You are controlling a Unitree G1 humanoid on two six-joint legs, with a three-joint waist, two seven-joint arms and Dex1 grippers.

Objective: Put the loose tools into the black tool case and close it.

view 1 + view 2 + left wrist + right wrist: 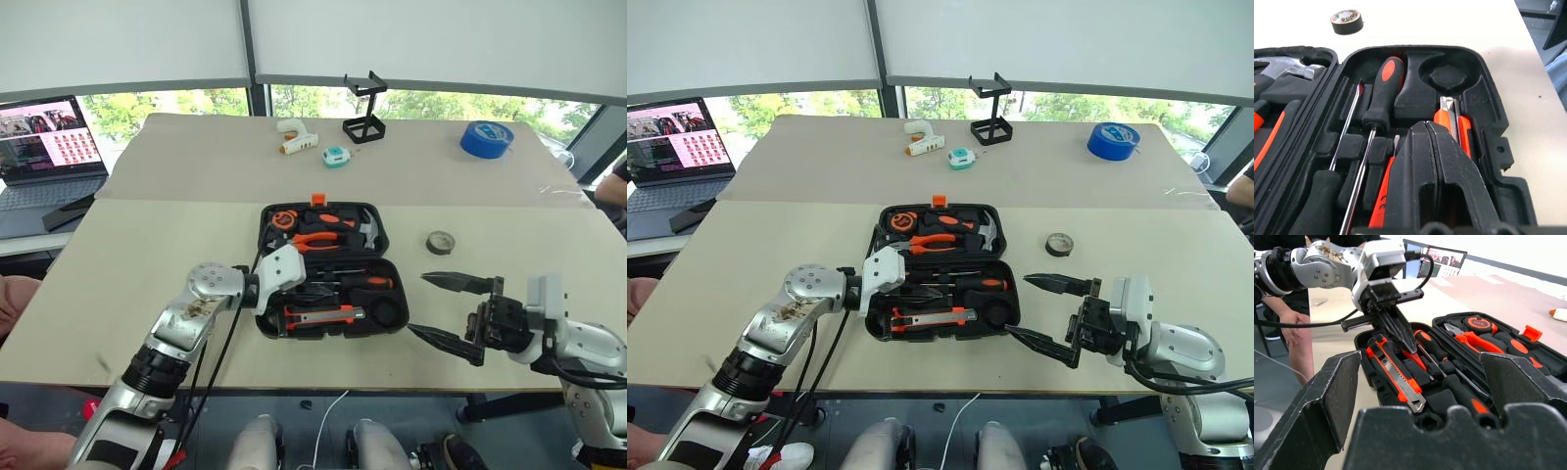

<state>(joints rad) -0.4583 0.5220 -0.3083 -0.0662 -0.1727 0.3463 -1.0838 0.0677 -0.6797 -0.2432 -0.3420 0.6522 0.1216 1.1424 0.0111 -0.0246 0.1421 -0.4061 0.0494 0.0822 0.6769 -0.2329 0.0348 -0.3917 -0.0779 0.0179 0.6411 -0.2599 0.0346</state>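
Right claw: my right gripper point(446, 309) hangs over the table inside its near edge, just right of the case, its two black fingers spread wide and empty; I judge it parked to leave the left arm room.
Left claw: my left gripper point(1396, 330) has its fingers pressed together, tips down in the case's near half, apparently on the small orange pen-like screwdriver point(1385, 192). I read this as nudging it into its slot, though I cannot tell if it pinches it.
Case: the black plastic clamshell tool case point(384, 312) lies open near the middle of the near edge, orange latch point(317, 199) on the far side, so closing is not yet done.
Tools, near half: I count one chunky orange-and-black utility knife point(321, 314), two slim black-and-orange-handled screwdrivers point(1380, 100) and the pen-like one, all lying in moulded slots.
Beside the case: one small dark tape roll point(440, 241), to its right.
Far edge: one white glue gun point(293, 138), one black wire-frame stand point(363, 110), one blue tape roll point(486, 138); none belong in the case.
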